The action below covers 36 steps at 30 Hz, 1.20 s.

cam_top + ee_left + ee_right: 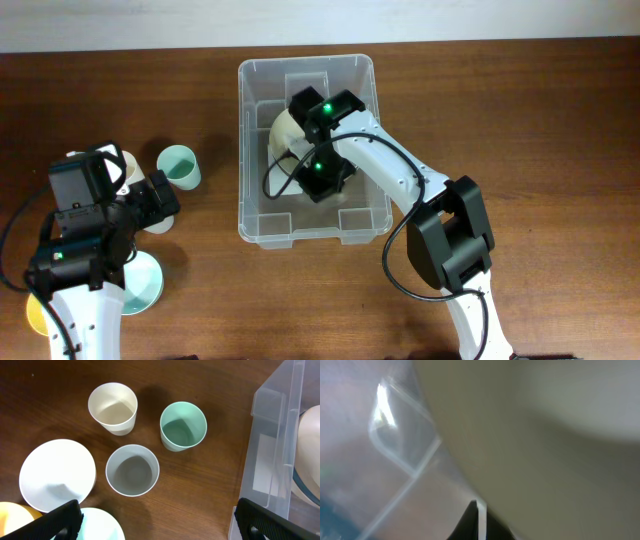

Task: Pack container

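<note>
The container (243,150), a large clear plastic bin, stands at the middle of the table, and its near wall (280,435) fills the right of the left wrist view. Inside it a cream bowl (283,135) stands tilted on edge. My right gripper (296,150) reaches down into the bin. Its tips (476,520) are shut on the thin rim of the cream bowl (545,435), with the clear wall (395,440) just beside. Left of the bin, my left gripper (160,520) hangs wide open over cups and bowls, holding nothing.
Left of the bin stand a cream cup (113,407), a green cup (183,426) and a grey cup (132,470). A white bowl (57,474), a mint bowl (102,525) and a yellow dish (12,520) lie nearer the left arm.
</note>
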Available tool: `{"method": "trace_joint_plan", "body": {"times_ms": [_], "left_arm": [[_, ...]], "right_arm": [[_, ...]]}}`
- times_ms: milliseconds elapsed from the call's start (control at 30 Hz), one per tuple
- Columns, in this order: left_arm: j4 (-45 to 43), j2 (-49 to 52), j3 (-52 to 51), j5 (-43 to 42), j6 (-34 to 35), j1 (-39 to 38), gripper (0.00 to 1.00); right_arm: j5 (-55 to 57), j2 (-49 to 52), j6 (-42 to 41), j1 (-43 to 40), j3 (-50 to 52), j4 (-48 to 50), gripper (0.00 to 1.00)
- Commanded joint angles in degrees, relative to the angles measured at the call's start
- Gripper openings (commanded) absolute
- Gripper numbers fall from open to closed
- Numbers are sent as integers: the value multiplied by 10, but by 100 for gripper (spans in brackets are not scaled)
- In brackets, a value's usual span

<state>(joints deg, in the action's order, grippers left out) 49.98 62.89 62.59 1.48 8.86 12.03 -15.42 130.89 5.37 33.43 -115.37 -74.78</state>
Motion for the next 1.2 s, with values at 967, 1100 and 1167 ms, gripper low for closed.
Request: {"method": "trace_joint_plan", "body": {"times_ms": [967,1100,1167], "left_arm": [[1,-1,10,-6,5,2,99],[0,-1,10,-6,5,2,99],[0,-1,10,-6,5,2,100]], "right_arm": [[151,6,2,-1,9,93,4],[150,6,2,0,9,91,4],[142,2,2,2,6,80,4]]}}
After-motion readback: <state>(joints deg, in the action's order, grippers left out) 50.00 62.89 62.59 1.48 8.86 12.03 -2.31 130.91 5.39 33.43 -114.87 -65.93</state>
